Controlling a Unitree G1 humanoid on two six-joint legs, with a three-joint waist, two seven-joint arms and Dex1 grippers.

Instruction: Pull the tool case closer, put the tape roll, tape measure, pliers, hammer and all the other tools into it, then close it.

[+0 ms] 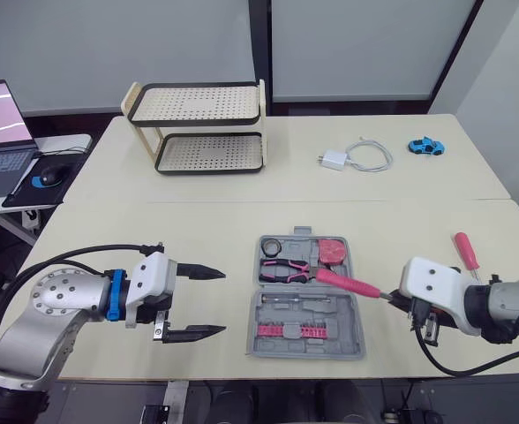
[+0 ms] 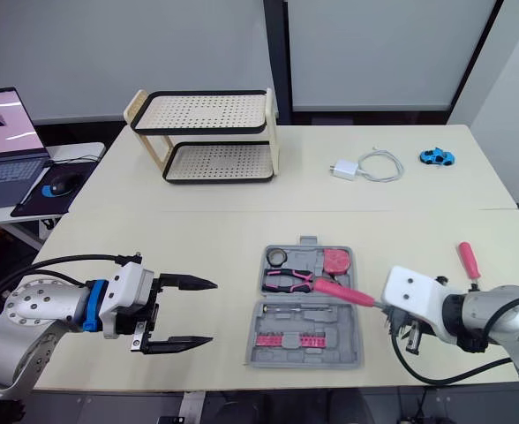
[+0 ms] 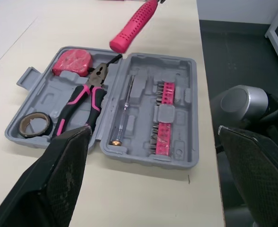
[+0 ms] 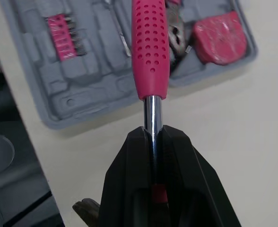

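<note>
By my reading the hammer step is in hand. The right gripper [image 4: 153,137] is clenched on the bare steel shaft of the hammer [image 1: 348,284], just off the right edge of the tool case [image 1: 258,329]; the pink grip reaches in over the case and does not look seated in it.

The case lies open and flat near the front edge of the table [image 1: 198,221]. Its far half holds the tape roll [image 1: 271,245], the pliers [image 1: 284,270] and the tape measure [image 1: 334,252]; its near half holds a thin driver [image 3: 125,111] and the pink bits [image 1: 288,330].

The left gripper [image 1: 215,303] hangs well to the left of the case, fingers spread, holding nothing. 1 red-handled screwdriver [image 1: 466,250] lies on the table to the right of the case, beyond the right gripper, not yet packed.

The next move, I would judge, calls for swinging the hammer into line with a free recess, lowering it until it sits flat, then letting go; the head is hidden behind the gripper, so I cannot tell which way it points. After that come the screwdriver and the lid; the left gripper seems well placed to steady the case.
</note>
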